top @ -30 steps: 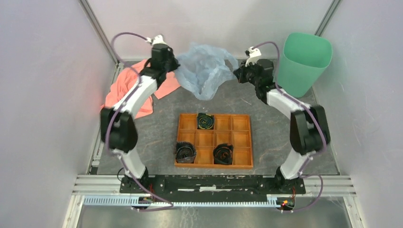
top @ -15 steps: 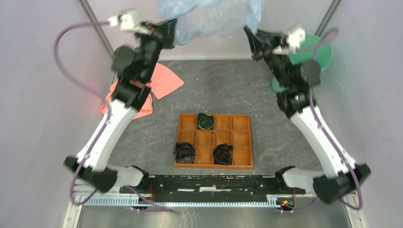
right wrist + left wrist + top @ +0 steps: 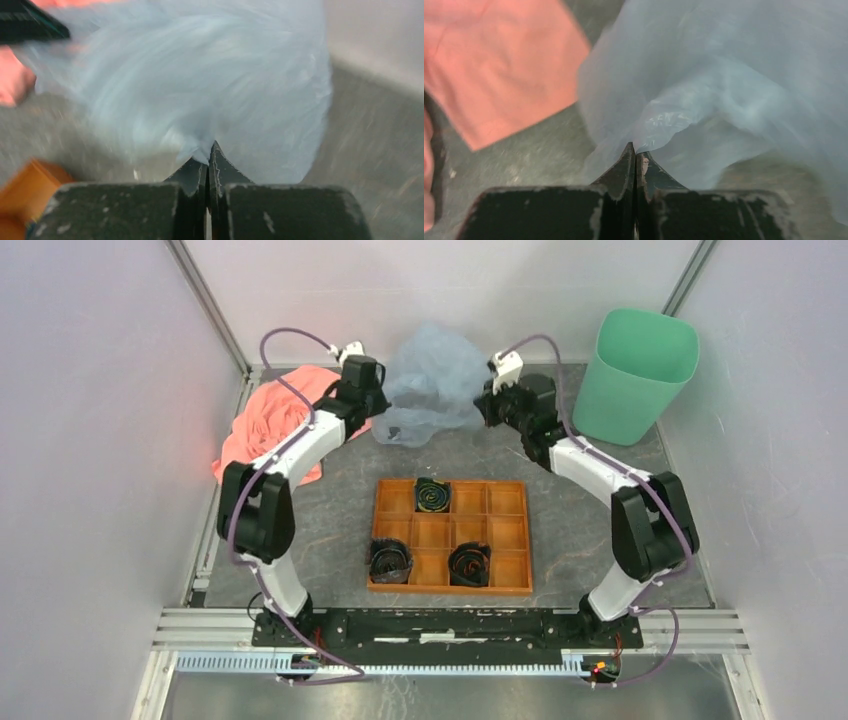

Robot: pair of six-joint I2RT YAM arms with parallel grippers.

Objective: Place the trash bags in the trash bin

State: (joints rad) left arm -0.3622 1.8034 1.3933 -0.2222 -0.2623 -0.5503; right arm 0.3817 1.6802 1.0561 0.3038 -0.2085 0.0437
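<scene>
The pale blue trash bag (image 3: pixel 432 385) is puffed up at the back of the table between my two grippers; it also fills the left wrist view (image 3: pixel 724 85) and the right wrist view (image 3: pixel 200 80). My left gripper (image 3: pixel 378 405) is shut on the bag's left edge (image 3: pixel 636 150). My right gripper (image 3: pixel 484 405) is shut on its right edge (image 3: pixel 207 150). The mint-green trash bin (image 3: pixel 635 375) stands upright at the back right, to the right of my right gripper, apart from the bag.
A salmon-pink cloth (image 3: pixel 265 430) lies at the back left, also in the left wrist view (image 3: pixel 494 65). An orange-brown wooden compartment tray (image 3: pixel 510 530) with three black coiled rolls (image 3: pixel 432 495) sits mid-table, its corner in the right wrist view (image 3: pixel 30 190). Walls close in on both sides.
Both arms had lifted the bag high toward the back wall half a second ago; now they are lower again, still well above the table, with the bag billowed between them.
</scene>
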